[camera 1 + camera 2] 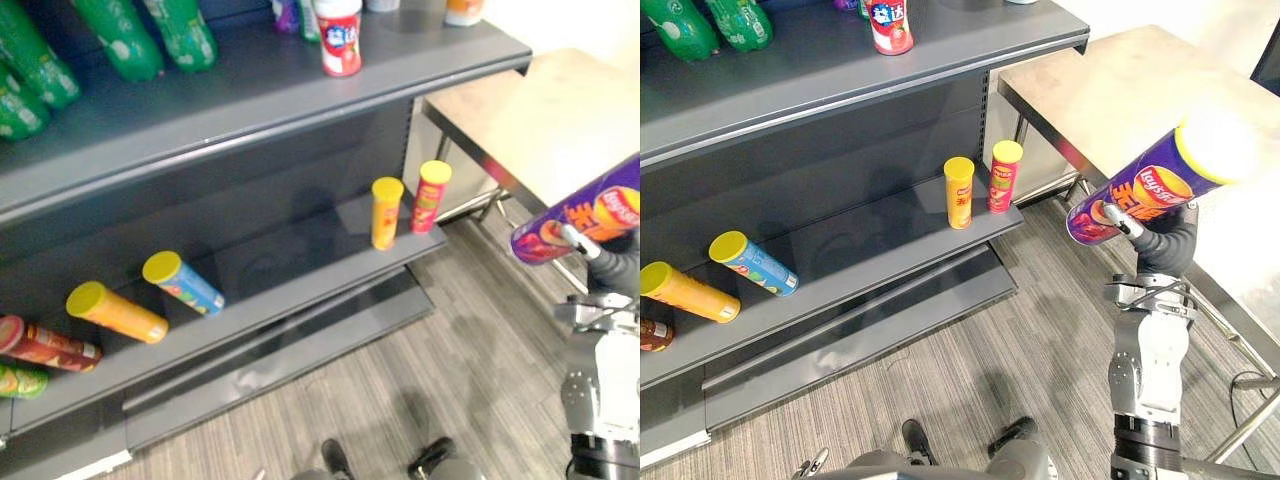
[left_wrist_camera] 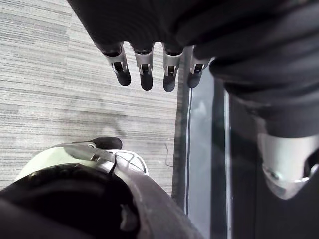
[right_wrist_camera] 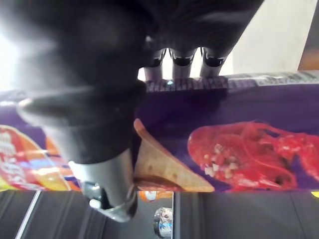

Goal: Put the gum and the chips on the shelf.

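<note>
A purple chips can [image 1: 1155,188] with a yellow lid is held tilted in the air at the right, in front of the table. My right hand [image 1: 1167,246] is shut on its lower part. In the right wrist view the fingers [image 3: 182,58] and the thumb [image 3: 105,185] wrap the can [image 3: 239,130]. A red and white jar [image 1: 340,38] stands upright on the upper shelf board [image 1: 260,95]. My left hand [image 2: 144,69] hangs open over the floor, holding nothing.
On the lower shelf board [image 1: 300,265] a yellow can [image 1: 386,212] and a red can [image 1: 431,196] stand upright at the right end. A blue can [image 1: 183,282], an orange can [image 1: 116,312] and others stand at the left. Green bottles [image 1: 110,40] stand up top. A steel table [image 1: 1120,90] stands to the right.
</note>
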Controlling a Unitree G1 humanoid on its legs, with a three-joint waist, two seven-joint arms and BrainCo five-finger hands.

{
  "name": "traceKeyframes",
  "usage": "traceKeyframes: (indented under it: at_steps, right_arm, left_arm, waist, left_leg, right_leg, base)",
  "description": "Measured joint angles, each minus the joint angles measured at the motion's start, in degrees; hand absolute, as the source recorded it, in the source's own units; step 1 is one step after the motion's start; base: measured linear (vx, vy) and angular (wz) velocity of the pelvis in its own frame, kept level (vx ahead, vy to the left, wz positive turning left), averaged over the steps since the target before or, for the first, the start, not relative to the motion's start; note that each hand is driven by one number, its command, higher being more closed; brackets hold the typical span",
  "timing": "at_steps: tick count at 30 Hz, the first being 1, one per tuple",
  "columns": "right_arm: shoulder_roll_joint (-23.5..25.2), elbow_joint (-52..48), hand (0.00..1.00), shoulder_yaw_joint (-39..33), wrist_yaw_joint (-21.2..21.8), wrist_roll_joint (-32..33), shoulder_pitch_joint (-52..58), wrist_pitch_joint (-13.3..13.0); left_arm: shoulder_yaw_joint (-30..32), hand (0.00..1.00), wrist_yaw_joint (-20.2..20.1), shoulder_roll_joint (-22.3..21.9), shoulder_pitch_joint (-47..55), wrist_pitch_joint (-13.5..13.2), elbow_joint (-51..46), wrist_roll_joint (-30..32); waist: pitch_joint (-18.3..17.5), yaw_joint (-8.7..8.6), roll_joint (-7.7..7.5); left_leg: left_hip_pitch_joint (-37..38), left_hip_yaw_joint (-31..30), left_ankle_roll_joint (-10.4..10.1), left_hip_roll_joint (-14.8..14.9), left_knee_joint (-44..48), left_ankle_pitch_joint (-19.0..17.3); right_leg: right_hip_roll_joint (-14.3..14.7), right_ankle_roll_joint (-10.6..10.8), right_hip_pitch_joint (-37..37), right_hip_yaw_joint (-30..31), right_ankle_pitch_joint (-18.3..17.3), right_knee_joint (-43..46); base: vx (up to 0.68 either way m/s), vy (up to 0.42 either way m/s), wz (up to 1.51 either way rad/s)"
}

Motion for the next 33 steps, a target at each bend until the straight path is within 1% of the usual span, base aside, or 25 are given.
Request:
traceKeyframes:
  at_steps: [4, 7, 10, 12, 15, 17, 18, 19, 20, 21, 22, 23, 24, 25, 26, 27, 29, 31, 33]
  right_arm:
    - [0.0, 0.0, 1.0, 0.1, 0.3, 0.0, -0.1, 0.0]
    - [0.0, 0.0, 1.0, 0.4, 1.6, -0.1, -0.3, -0.1]
    - [-0.1, 0.0, 1.0, 2.6, 3.0, -0.2, -1.4, -0.1]
    - [-0.2, 0.0, 1.0, 4.6, 4.6, -0.2, -3.1, -0.1]
    - [-0.2, 0.0, 1.0, 7.3, 7.1, -0.2, -4.5, -0.1]
    - [-0.1, 0.0, 1.0, 8.4, 8.4, -0.1, -4.0, -0.1]
    - [-0.1, 0.0, 1.0, 9.8, 8.8, 0.0, -3.5, -0.2]
    - [-0.1, 0.0, 1.0, 10.1, 8.8, 0.0, -3.4, -0.2]
    - [0.1, 0.1, 1.0, 11.7, 8.9, 0.0, -2.9, -0.2]
    - [1.5, 0.0, 1.0, 12.9, 8.9, 0.0, -1.8, -0.6]
    - [1.9, 0.0, 1.0, 13.2, 8.9, 0.0, -1.5, -0.7]
    - [3.1, -0.1, 1.0, 14.0, 8.4, -0.1, -0.1, -1.1]
    - [3.6, -0.8, 1.0, 14.6, 8.0, -0.2, 1.1, -1.1]
    - [3.7, -1.2, 1.0, 15.1, 7.8, -0.3, 1.5, -1.2]
    - [3.7, -1.5, 1.0, 16.3, 7.7, -0.6, 1.7, -1.5]
    - [4.0, -1.5, 1.0, 17.4, 7.8, -0.6, 1.7, -1.9]
    - [4.4, -1.7, 1.0, 18.4, 8.8, -0.5, 1.4, -2.7]
    - [4.4, -1.7, 1.0, 18.4, 8.8, -0.1, 1.3, -2.7]
    - [4.4, -1.7, 1.0, 18.4, 8.8, 0.7, 1.2, -2.8]
  left_arm:
    - [0.0, 0.0, -0.3, -0.1, 0.0, 0.0, -0.2, -0.5]
    - [0.0, 0.0, -0.3, -0.1, 0.0, -0.1, -0.1, -0.5]
    - [0.0, 0.0, -0.3, -0.1, -0.1, -1.0, 0.1, -0.5]
    - [0.0, 0.0, -0.3, -0.1, -0.1, -1.2, 0.1, -0.6]
    - [0.0, 0.0, -0.3, -0.1, -0.1, -1.1, 0.5, -0.7]
    - [0.0, 0.0, -0.2, -0.2, -0.1, -1.0, 0.3, -2.4]
    - [0.0, 0.0, -0.2, -0.2, -0.1, -0.5, -0.1, -2.6]
    - [0.0, 0.0, -0.2, -0.2, -0.1, -0.4, -0.3, -2.6]
    - [0.0, 0.0, 0.1, -0.1, -0.1, 0.2, -0.6, -2.6]
    - [-0.1, 0.0, 0.5, 0.1, -0.2, 0.6, -0.6, -2.6]
    - [-0.1, 0.0, 0.6, 0.2, -0.2, 0.6, -0.6, -2.6]
    - [-0.2, 0.0, 1.0, 1.1, -0.5, 0.7, -0.4, -2.5]
    - [-0.5, 0.0, 1.2, 2.0, -0.8, 1.1, -0.5, -2.1]
    - [-0.7, 0.0, 1.4, 2.2, -0.9, 1.5, -0.4, -2.1]
    - [-1.2, 0.0, 1.7, 2.3, -1.2, 2.2, -0.1, -2.1]
    - [-2.0, 0.0, 1.7, 2.3, -1.2, 2.8, 0.1, -2.1]
    - [-2.2, 0.0, 1.6, 2.5, -1.1, 3.0, 0.1, -2.4]
    - [-2.2, 0.0, 1.6, 2.2, -1.1, 3.0, 0.1, -2.7]
    - [-2.2, 0.0, 1.6, 1.8, -1.1, 2.7, 0.1, -2.7]
  waist:
    - [0.0, 0.13, 0.02]
    - [0.0, 0.14, 0.02]
    - [0.0, 0.18, -0.04]
    - [0.1, 0.36, -0.13]
    - [0.2, 0.93, -0.32]
    - [0.5, 1.4, -0.62]
    - [1.3, 1.72, -0.33]
    - [1.6, 1.81, -0.27]
    - [2.4, 1.91, -0.07]
    - [3.1, 1.74, 0.18]
    - [3.2, 1.72, 0.07]
    - [3.0, 1.3, -0.41]
    - [3.2, 1.25, -1.23]
    - [3.4, 1.52, -1.7]
    - [3.5, 1.64, -1.98]
    - [3.4, 2.09, -1.48]
    - [3.6, 2.51, -1.33]
    - [4.2, 2.51, -1.11]
    - [4.2, 2.29, -1.06]
  left_leg:
    - [0.0, -0.2, 0.3, 0.5, 0.3, 0.6]
    - [0.0, -0.5, 0.3, 0.5, 0.3, 0.6]
    - [0.1, -1.3, 0.4, 0.6, 0.4, 0.5]
    - [-0.3, -1.4, 1.0, 0.7, 2.0, -0.3]
    - [-0.5, -2.8, 1.5, 1.0, 7.0, -3.3]
    - [-1.5, -4.3, 2.3, 1.3, 11.6, -5.9]
    - [-2.2, -5.9, 2.8, 2.0, 15.2, -7.7]
    - [-2.2, -6.2, 2.9, 2.2, 15.8, -8.0]
    - [-2.2, -8.4, 3.5, 2.7, 17.6, -8.9]
    - [-3.3, -12.0, 3.7, 3.3, 19.9, -10.1]
    - [-3.7, -12.9, 3.8, 3.5, 20.4, -10.3]
    - [-5.3, -16.3, 4.2, 3.4, 22.4, -11.5]
    - [-6.5, -18.9, 3.9, 2.3, 23.8, -11.8]
    - [-7.0, -19.8, 3.6, 1.6, 24.4, -11.7]
    - [-8.2, -21.7, 3.5, 0.4, 25.8, -11.9]
    - [-9.4, -23.3, 3.0, 0.4, 27.3, -12.4]
    - [-11.4, -24.3, 2.6, 0.4, 28.4, -12.4]
    - [-12.1, -24.8, 2.1, 0.9, 28.9, -11.9]
    - [-11.7, -24.8, 1.5, 1.7, 28.5, -11.6]
  right_leg:
    - [0.5, 0.0, 0.0, 0.2, 0.0, 0.0]
    - [0.5, 0.0, 0.4, 0.2, 0.0, 0.0]
    - [0.4, 0.0, 1.2, 0.0, 0.0, 0.2]
    - [-0.3, 0.0, 1.4, 0.0, 0.0, 1.1]
    - [-2.3, 0.2, 3.1, -0.1, 0.1, 3.6]
    - [-5.3, 1.3, 3.2, 0.4, 1.5, 8.5]
    - [-7.3, -0.4, 2.0, 4.1, 4.7, 13.7]
    - [-7.4, -1.0, 1.6, 5.4, 5.5, 14.6]
    - [-7.2, -4.0, -0.9, 12.9, 8.7, 18.2]
    - [-1.6, -2.1, -3.2, 25.5, 3.9, 17.8]
    - [0.0, -1.3, -3.2, 27.8, 2.3, 17.2]
    - [5.3, 1.1, -3.1, 35.1, -1.9, 14.0]
    - [8.3, 2.5, -3.0, 39.0, -3.1, 11.0]
    - [9.1, 2.6, -3.0, 40.1, -3.1, 9.3]
    - [9.5, 3.2, -3.0, 41.0, -3.5, 7.1]
    - [10.3, 4.4, -1.9, 42.7, -4.1, 5.5]
    - [11.1, 5.8, -1.7, 43.7, -5.3, 3.3]
    - [12.0, 6.2, -1.0, 43.5, -6.2, 2.0]
    - [13.0, 5.7, -0.7, 43.5, -6.8, 1.9]
  base:
    - [0.12, -0.061, 0.02]
    - [0.1, -0.049, 0.09]
    - [0.08, -0.05, 0.19]
    - [0.07, -0.047, 0.12]
    - [0.07, -0.044, 0.18]
    - [0.06, 0.006, 0.41]
    - [0.05, 0.043, 0.41]
    - [0.03, 0.07, 0.53]
    - [0.0, 0.07, 0.79]
    - [-0.02, 0.048, 0.88]
    - [-0.02, -0.006, 1.26]
    - [-0.02, -0.05, 1.36]
    - [0.0, -0.055, 1.47]
    - [0.0, -0.071, 1.28]
    - [0.02, -0.081, 0.94]
    - [0.01, -0.082, 0.79]
    - [0.01, -0.084, 0.3]
    - [0.01, -0.13, 0.07]
    - [0.01, -0.136, -0.04]
